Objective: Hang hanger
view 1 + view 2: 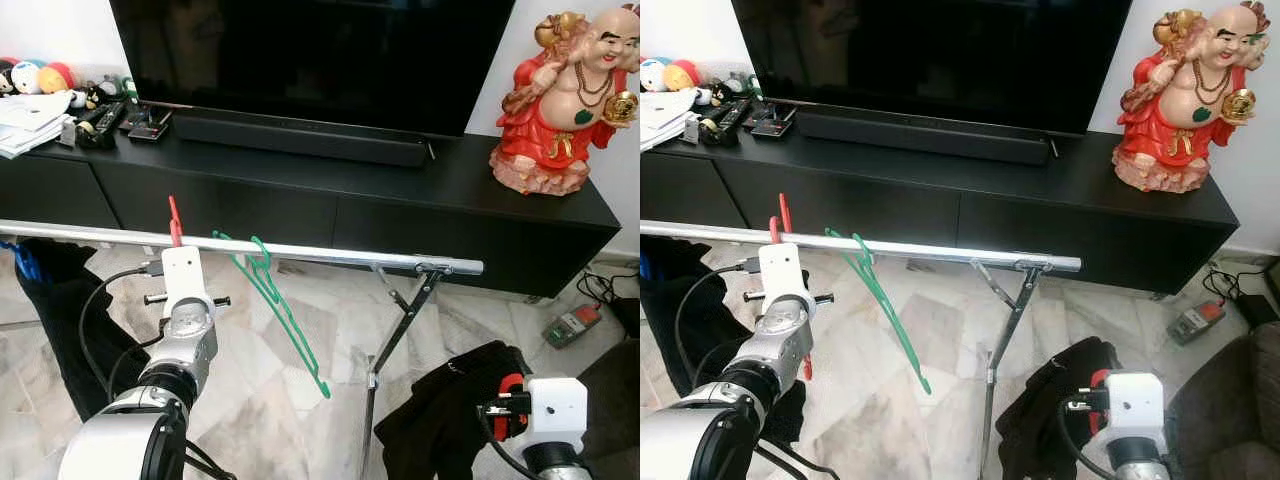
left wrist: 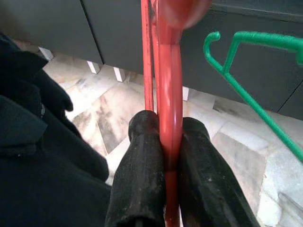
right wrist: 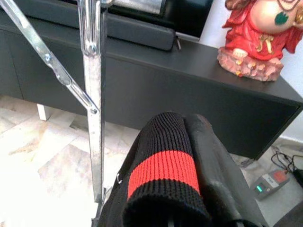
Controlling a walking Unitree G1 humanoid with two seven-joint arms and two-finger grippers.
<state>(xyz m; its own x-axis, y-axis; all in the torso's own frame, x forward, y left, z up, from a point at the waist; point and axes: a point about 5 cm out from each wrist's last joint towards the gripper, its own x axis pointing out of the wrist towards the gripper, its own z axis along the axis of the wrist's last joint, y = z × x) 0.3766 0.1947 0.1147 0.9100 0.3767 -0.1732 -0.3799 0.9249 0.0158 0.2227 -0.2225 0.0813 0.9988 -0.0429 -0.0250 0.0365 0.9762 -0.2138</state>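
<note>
While no writing is legible, the left hand [image 2: 171,142] pinches a red hanger [image 2: 168,71] at the rail [image 1: 300,250].

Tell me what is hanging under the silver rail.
Under the silver rail hangs a green hanger, empty. The left claw holds a red hanger beside it. Dark clothing hangs further left; its hanger is mostly covered.

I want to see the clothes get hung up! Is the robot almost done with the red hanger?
Partly. One green hanger already hangs on the silver rail. The left gripper is shut on the red hanger and holds it up at the rail, but I cannot tell if its hook is over the rail. The right gripper, low down, grips a black garment with a red stripe.
</note>
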